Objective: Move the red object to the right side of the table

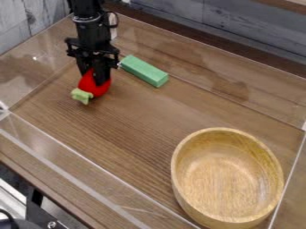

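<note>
No words or labels show on anything here. There is one red object [93, 87], one flat green block [143, 70] and one round wooden bowl [227, 175] on the brown counter [143, 134]. The black pincer [96, 79] points down and pinches the red object, just left of the green block. The bowl sits far from the green block, at the near right.

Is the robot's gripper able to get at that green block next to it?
Probably not right now: the gripper is shut on the red toy. Nothing blocks the green block itself.
</note>
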Robot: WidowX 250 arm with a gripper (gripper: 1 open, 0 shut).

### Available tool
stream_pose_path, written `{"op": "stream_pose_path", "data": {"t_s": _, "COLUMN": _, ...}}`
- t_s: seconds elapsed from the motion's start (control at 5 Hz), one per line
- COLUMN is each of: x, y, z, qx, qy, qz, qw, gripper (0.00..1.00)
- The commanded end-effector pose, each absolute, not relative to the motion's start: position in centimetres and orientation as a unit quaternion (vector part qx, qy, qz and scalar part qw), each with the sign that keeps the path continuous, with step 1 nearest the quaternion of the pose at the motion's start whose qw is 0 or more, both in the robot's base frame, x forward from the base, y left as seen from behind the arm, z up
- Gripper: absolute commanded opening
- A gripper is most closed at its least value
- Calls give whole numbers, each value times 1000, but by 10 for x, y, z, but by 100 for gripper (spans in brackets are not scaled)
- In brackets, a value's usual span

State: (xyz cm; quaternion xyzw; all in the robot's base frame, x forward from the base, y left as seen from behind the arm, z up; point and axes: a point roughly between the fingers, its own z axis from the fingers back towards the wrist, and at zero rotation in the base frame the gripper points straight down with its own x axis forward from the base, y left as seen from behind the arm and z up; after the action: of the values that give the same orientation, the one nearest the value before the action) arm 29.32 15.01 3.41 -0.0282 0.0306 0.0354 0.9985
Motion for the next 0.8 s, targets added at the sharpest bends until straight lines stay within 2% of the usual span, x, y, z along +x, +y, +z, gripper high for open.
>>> {"op": "stream_pose_path", "data": {"t_s": 0.0, "x": 303, "y": 154, "z": 48, "qx": -14, "qy": 10, "qz": 33, "qw": 999, "gripper": 0}}
{"op": "stream_pose_path", "data": {"t_s": 0.6, "x": 304, "y": 152, "z": 45, "qx": -14, "qy": 18, "qz": 31, "qw": 999, "gripper": 0}}
